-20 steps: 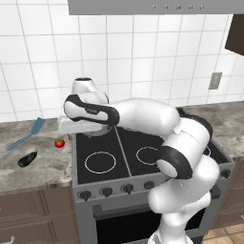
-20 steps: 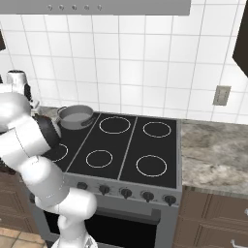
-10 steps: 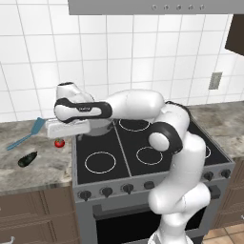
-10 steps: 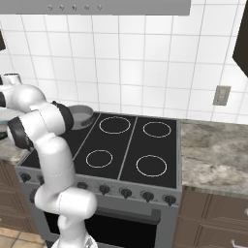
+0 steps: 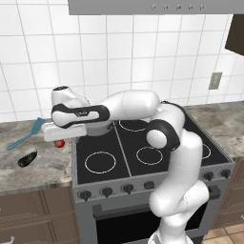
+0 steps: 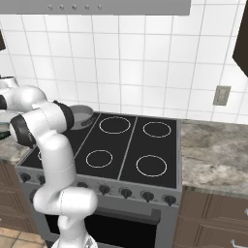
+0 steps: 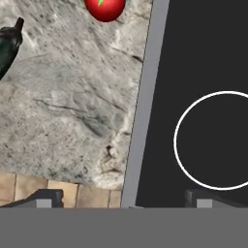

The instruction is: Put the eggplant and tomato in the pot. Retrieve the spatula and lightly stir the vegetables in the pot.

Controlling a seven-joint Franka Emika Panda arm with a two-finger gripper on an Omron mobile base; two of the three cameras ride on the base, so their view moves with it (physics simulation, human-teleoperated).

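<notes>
Having swung left, claw (image 7: 121, 199) above tomato (image 7: 104, 8)

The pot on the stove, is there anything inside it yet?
Only part of the pot shows behind the arm, and that part looks bare grey. The rest is covered. The tomato and eggplant lie on the counter.

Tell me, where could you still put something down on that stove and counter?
The stovetop is mostly free: five burner rings bare, the pot at its back left. The counter right of the stove is bare. Left of it is crowded: spatula, tomato and eggplant, with the hand above.
</notes>
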